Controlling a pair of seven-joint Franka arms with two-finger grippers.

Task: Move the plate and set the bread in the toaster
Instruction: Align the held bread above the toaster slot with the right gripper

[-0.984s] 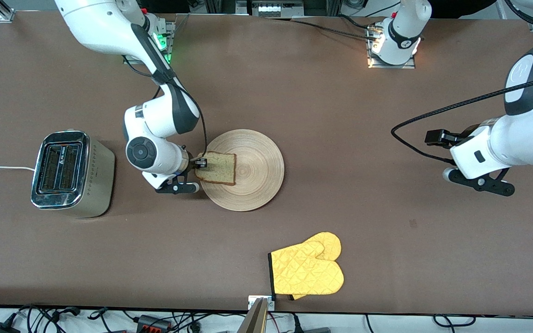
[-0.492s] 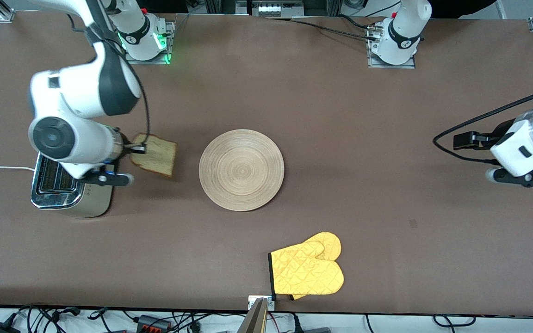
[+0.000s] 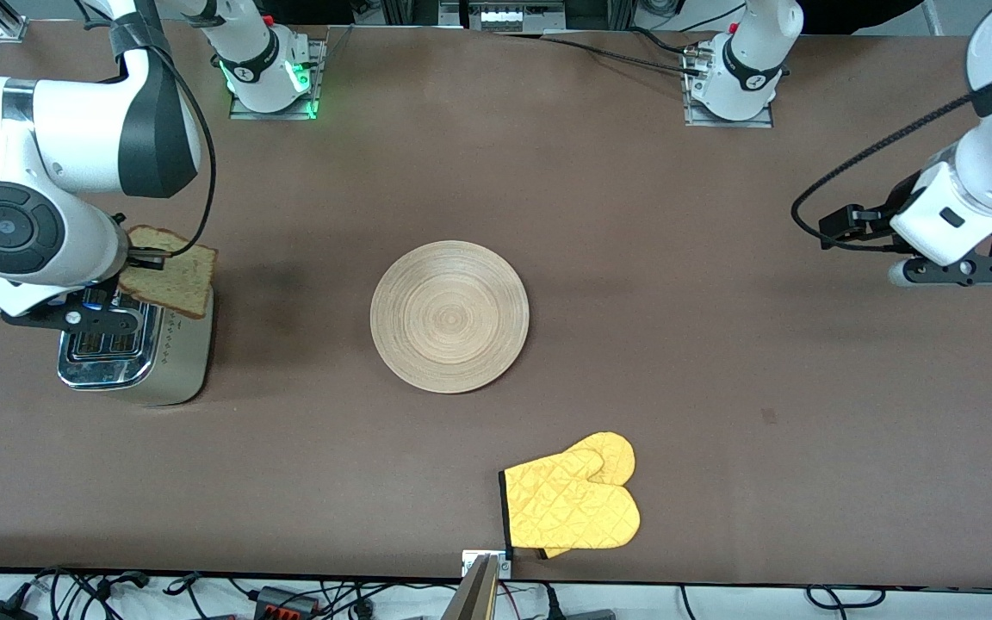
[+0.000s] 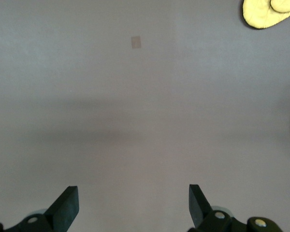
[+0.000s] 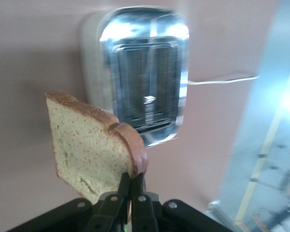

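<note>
We see a brown table (image 3: pixel 634 258) with the right gripper (image 3: pixel 147 255) clamped on the bread (image 3: pixel 173 280), held up over the toaster (image 3: pixel 130 353) at the right arm's end. The plate (image 3: pixel 449 316) sits mid-table; a yellow oven mitt (image 3: pixel 572 504) lies nearer the camera. The left gripper (image 4: pixel 133 208), jaws wide and empty, waits over bare table.

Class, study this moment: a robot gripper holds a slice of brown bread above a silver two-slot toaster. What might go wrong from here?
1. The right gripper pinches the brown bread slice only at one crust edge, so the slice may swing or slip out.
2. The slice hangs tilted and partly off the side of the shiny silver toaster, so it may catch on the chrome top instead of entering a slot.
3. The open left gripper waits over bare table, too far away to help.
</note>
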